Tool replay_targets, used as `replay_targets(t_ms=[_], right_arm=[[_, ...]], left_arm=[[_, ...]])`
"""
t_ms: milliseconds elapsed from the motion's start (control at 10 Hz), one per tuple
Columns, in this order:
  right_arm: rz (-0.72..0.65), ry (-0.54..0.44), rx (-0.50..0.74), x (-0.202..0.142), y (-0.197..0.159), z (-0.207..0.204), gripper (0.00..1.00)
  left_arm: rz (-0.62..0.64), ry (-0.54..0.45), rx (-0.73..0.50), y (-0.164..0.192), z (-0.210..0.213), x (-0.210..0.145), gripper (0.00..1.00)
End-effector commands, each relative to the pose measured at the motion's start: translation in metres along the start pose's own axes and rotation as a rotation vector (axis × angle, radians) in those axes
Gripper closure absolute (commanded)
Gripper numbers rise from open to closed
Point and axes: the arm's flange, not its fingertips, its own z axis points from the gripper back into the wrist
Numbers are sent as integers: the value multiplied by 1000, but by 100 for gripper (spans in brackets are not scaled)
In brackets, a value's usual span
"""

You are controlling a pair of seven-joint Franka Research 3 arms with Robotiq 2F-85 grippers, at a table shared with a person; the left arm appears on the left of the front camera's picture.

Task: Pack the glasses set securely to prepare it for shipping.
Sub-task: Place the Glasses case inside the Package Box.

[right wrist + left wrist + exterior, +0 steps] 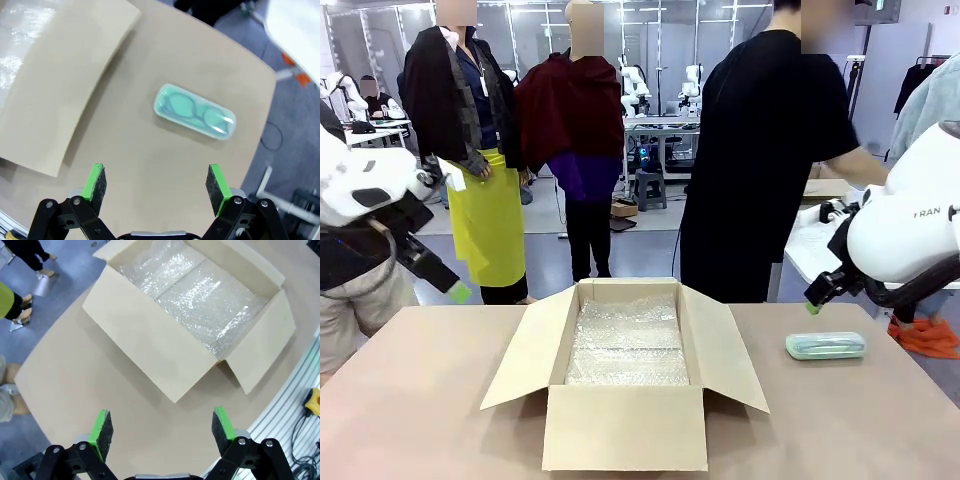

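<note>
One mint-green glasses case lies near the right edge of the table, beside the cardboard box lined with bubble wrap. The left gripper and the right gripper stand wide open, both empty.

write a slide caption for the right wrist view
Open right pincer hovers above the mint-green glasses case on the table, beside the cardboard box's flap

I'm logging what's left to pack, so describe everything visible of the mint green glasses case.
The mint-green case is a flat rounded rectangle, plastic-looking, its clear top showing glasses inside. It lies closed and flat on the tan table, right of the open cardboard box and apart from it. Only the table touches it; the right tool hovers open above.
</note>
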Motion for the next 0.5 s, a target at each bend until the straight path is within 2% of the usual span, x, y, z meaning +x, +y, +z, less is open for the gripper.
replay_targets(t_ms=[0, 200, 300, 400], right_arm=[[-131, 76, -24, 12, 2, 3, 0], [-178, 85, -7, 12, -9, 0, 0], [-109, 63, -12, 2, -10, 0, 0], [-109, 63, -12, 2, -10, 0, 0]], left_arm=[[-75, -3, -65, -1, 21, -3, 0], [-71, -21, -71, -2, 29, 0, 0], [-59, -33, -71, 1, 29, 3, 0], [-59, -16, -27, -4, 26, 2, 0]])
